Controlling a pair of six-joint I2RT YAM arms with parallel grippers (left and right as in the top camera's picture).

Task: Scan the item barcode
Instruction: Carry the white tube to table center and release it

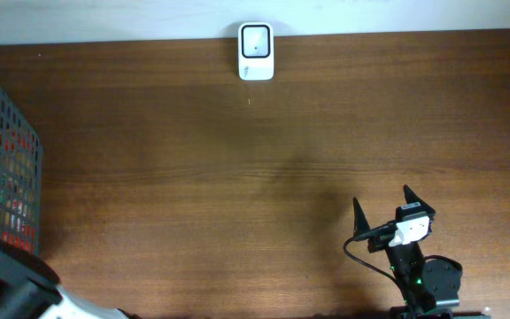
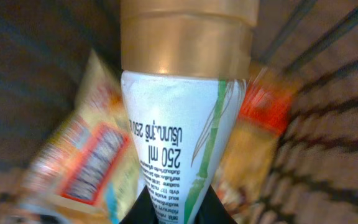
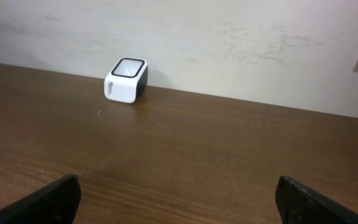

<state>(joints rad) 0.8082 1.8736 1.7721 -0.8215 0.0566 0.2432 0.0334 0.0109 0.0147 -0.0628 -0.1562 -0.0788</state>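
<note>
Across the brown table (image 1: 237, 177): wire basket (image 1: 7, 168) at left edge, snack packets (image 2: 86, 162) inside. Left gripper (image 2: 179, 210) down in basket, fingers (image 2: 138, 216) pressed against both sides of a white, gold-capped bottle (image 2: 173, 137). Right gripper (image 1: 381, 197) front right, jaws wide apart. Small white scanner (image 1: 256, 51) at far edge, well apart from both.

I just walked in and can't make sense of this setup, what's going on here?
A two-arm robot is set to scan an item's barcode. The left end effector is down inside the wire basket at the left edge of the table, right against a white bottle with a gold cap; it has the bottle gripped. The right end effector rests open near the front edge, holding nothing. The white scanner sits at the far edge, nothing presented to it yet.
</note>
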